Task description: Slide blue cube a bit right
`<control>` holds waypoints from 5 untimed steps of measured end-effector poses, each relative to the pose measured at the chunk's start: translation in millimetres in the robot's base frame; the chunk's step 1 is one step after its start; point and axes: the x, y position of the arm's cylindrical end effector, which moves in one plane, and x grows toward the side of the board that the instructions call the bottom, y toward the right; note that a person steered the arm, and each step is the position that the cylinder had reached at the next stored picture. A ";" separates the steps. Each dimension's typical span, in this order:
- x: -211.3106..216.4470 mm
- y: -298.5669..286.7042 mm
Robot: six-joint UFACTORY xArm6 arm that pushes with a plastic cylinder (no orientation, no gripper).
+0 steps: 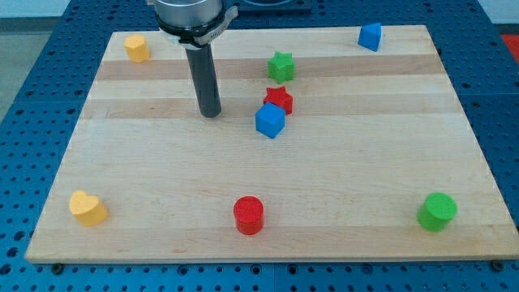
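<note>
The blue cube sits near the middle of the wooden board, touching the red star just above it. My tip rests on the board to the left of the blue cube, a short gap apart from it. The rod rises straight up to the arm's mount at the view's top.
A green star lies above the red star. A blue triangular block is at top right, a yellow block at top left. A yellow heart, a red cylinder and a green cylinder lie along the bottom.
</note>
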 end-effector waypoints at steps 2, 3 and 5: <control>11.3 43.9; 16.1 48.6; 30.7 71.8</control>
